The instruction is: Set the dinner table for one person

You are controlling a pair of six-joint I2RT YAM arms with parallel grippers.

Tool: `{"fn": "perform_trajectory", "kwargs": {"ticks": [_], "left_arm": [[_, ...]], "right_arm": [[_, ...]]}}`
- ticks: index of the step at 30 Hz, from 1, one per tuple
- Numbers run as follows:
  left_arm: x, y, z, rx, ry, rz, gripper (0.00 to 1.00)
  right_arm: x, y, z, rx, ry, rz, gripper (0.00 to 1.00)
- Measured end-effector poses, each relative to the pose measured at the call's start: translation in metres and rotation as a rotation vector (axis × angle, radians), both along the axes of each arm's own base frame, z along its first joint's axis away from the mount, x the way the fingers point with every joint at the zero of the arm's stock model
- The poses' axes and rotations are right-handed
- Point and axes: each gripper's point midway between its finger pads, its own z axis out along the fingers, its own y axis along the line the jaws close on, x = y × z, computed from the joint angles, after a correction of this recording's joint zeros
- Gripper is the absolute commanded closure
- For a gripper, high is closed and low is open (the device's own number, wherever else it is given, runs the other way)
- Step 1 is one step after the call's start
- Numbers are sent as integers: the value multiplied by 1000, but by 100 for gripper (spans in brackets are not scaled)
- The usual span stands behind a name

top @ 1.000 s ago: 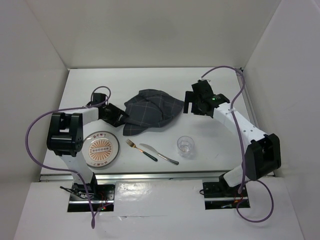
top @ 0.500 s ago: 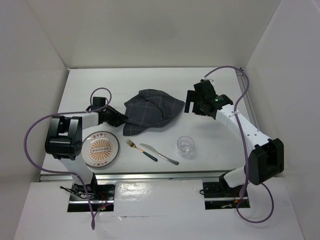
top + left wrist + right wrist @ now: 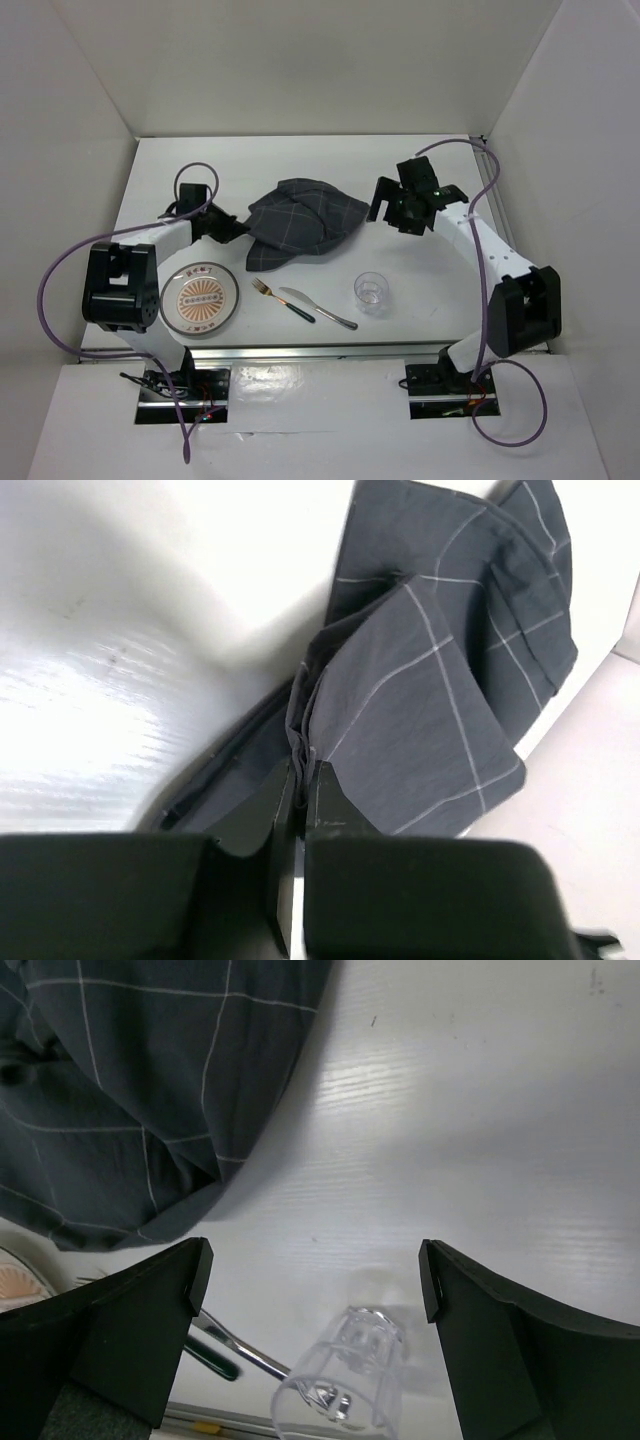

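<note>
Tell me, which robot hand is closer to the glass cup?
Right. The right gripper hangs open just beyond the glass, on its far side. The left gripper is farther away, off to the glass's left, shut on the edge of the grey cloth.

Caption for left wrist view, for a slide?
Left gripper shut on a bunched fold of the dark grey grid-lined cloth lying on the white table.

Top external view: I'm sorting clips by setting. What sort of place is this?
Probably a robotics lab cell, not a home: white walls box in the dinner table; a cabled left arm and right arm are bolted at its near edge.
</note>
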Motion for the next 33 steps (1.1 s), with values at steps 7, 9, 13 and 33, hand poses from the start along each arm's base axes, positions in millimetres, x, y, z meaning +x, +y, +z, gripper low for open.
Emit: {"fn": "perform_trajectory", "kwargs": {"ticks": [7,9,13,33], "left_arm": [[15,0,30,26,-35,-31,100],[16,1,35,35,-43,-44,100],[13,1,37,43,-31,-55,100],[16,1,56,59,-34,-84,100]], "right_arm": [[41,7,-35,234,70,-66,19],[54,9,-52,277,125,-91,21],[72,10,-89,313,196,-130,24],[112,54,-115,529,202,-21,100]]}}
